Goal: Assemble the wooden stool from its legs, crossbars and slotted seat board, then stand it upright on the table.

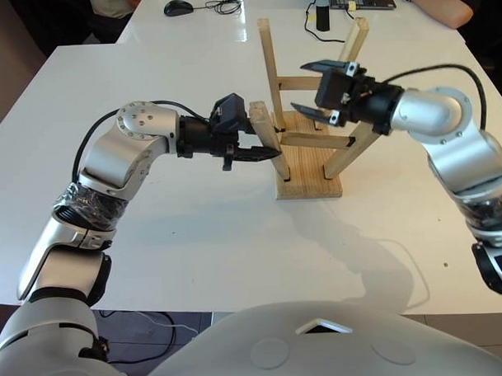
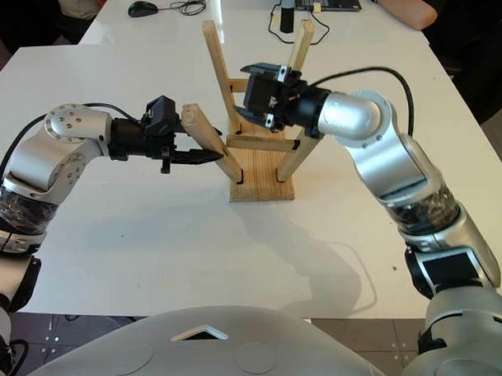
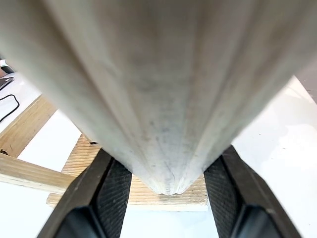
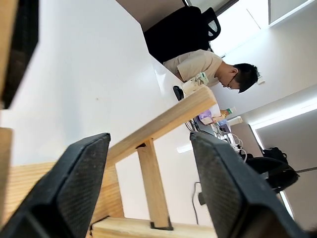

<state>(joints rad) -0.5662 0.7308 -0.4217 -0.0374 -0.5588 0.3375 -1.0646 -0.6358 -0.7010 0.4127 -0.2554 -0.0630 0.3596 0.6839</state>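
The seat board (image 1: 310,176) is pale honey-coloured wood with fine, straight grain lines. The legs (image 1: 271,63) and crossbars (image 1: 315,140) are the same light tan. The table (image 1: 195,231) is glossy white. The left gripper (image 1: 262,153) and right gripper (image 1: 315,88) are black, and their finger pads (image 3: 115,191) are matt black with a fine stippled texture. A computer mouse (image 1: 178,6) on the far table is black.

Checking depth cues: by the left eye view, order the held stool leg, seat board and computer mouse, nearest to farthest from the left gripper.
1. held stool leg: in the left gripper.
2. seat board: just right, lying flat.
3. computer mouse: far behind.
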